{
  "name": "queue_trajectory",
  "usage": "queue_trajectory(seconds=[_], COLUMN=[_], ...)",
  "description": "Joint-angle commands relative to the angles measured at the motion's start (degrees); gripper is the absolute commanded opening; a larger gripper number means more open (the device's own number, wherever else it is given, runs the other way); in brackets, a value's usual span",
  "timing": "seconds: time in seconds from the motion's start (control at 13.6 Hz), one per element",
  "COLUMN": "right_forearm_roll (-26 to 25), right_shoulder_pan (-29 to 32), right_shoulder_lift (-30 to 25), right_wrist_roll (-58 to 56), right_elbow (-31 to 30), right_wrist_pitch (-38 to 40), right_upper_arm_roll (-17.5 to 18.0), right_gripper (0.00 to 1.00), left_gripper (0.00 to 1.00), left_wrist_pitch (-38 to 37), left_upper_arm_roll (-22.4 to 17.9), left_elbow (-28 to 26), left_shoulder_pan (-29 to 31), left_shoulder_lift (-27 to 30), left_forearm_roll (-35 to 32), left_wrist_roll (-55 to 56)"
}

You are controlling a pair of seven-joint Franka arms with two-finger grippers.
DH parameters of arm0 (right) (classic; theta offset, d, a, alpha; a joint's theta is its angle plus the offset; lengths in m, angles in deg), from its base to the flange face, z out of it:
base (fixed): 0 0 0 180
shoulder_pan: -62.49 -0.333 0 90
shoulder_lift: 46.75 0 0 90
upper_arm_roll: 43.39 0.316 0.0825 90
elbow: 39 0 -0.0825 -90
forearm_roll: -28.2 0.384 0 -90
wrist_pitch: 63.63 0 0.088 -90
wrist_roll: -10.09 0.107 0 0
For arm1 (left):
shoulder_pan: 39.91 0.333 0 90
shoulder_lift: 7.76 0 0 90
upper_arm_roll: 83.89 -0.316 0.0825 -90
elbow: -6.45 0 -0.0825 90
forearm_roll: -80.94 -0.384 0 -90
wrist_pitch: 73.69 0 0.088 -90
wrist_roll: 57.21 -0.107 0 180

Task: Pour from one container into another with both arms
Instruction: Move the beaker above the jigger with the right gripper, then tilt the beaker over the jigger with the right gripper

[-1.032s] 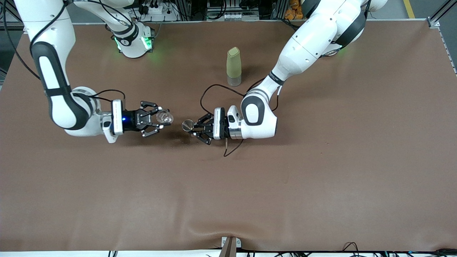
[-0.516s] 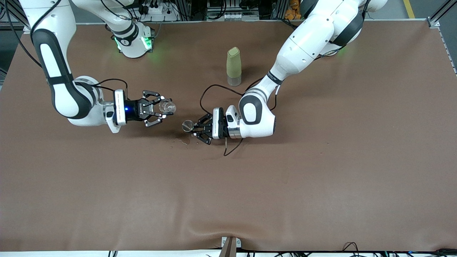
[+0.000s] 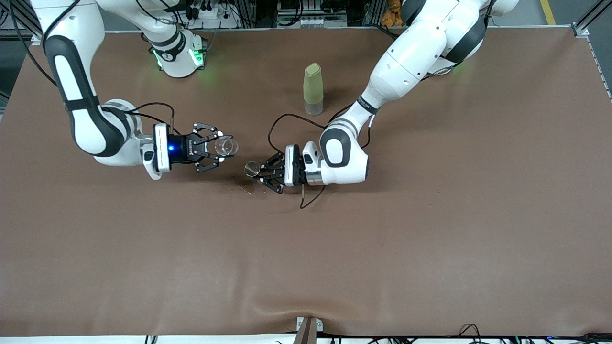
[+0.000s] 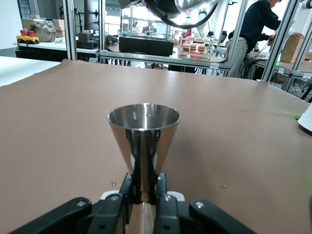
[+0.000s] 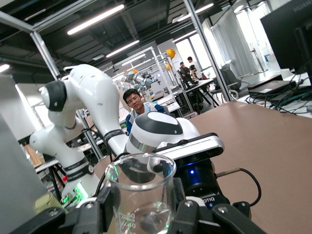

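Centre of the front frame: right gripper (image 3: pixel 221 147) jaws clamp a glass beaker (image 3: pixel 225 146), upright, mouth up. Left gripper (image 3: pixel 261 172) jaws pinch a steel cone cup (image 3: pixel 252 168), axis vertical. An olive bottle (image 3: pixel 313 89) stands upright above them on the bench (image 3: pixel 430 229).

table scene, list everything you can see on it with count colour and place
glass beaker: 1, clear, held in the right claw over the table.
metal cup: 1, silver, held in the left claw, beside the beaker.
bottle: 1, olive green with clear base, upright, farther from the front camera than both claws.
specks: a few, pale, on the table near the metal cup.
table: 1, brown cover.
arms: 2, white with black bands, both claws shut on their containers.
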Motion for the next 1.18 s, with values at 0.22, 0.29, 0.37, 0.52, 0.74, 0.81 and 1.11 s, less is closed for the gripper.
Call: queue_trajectory(seconds=[0.22,0.29,0.37,0.52,0.74,0.81,1.11], right_forearm_roll=[3.54,3.54,3.54,3.54,3.63,3.63,4.86], right_shoulder_pan=[-2.41,-2.94,-2.94,-3.12,-3.91,-4.17,-4.79], right_shoulder_lift=[-1.37,-1.54,-1.72,-1.98,-1.81,-1.81,-1.81], right_wrist_roll=[8.35,9.68,10.82,12.32,12.59,13.29,16.28], right_elbow=[-1.89,-2.24,-2.77,-3.74,-4.35,-4.62,-4.80], right_wrist_pitch=[-3.59,-3.67,-3.76,-3.76,-3.94,-3.94,-4.90], right_upper_arm_roll=[-0.43,-0.52,-0.52,-0.43,-0.43,-0.43,-0.43], right_gripper=[0.21,0.21,0.21,0.21,0.21,0.21,0.21], left_gripper=[0.00,0.00,0.00,0.00,0.00,0.00,0.00], left_wrist_pitch=[0.67,0.67,0.67,0.67,0.67,0.67,0.67], left_upper_arm_roll=[-0.52,-0.52,-0.52,-0.52,-0.52,-0.52,-0.52], left_elbow=[1.89,1.89,1.89,1.98,2.59,2.94,3.29], left_shoulder_pan=[-1.05,-1.05,-1.05,-1.05,-1.05,-1.14,-1.49], left_shoulder_lift=[-1.49,-1.49,-1.49,-1.58,-2.28,-2.54,-3.07], left_forearm_roll=[1.72,1.80,1.80,1.80,1.80,1.80,1.80], left_wrist_roll=[-1.27,-1.27,-1.27,-1.27,-1.18,-1.18,-1.18])
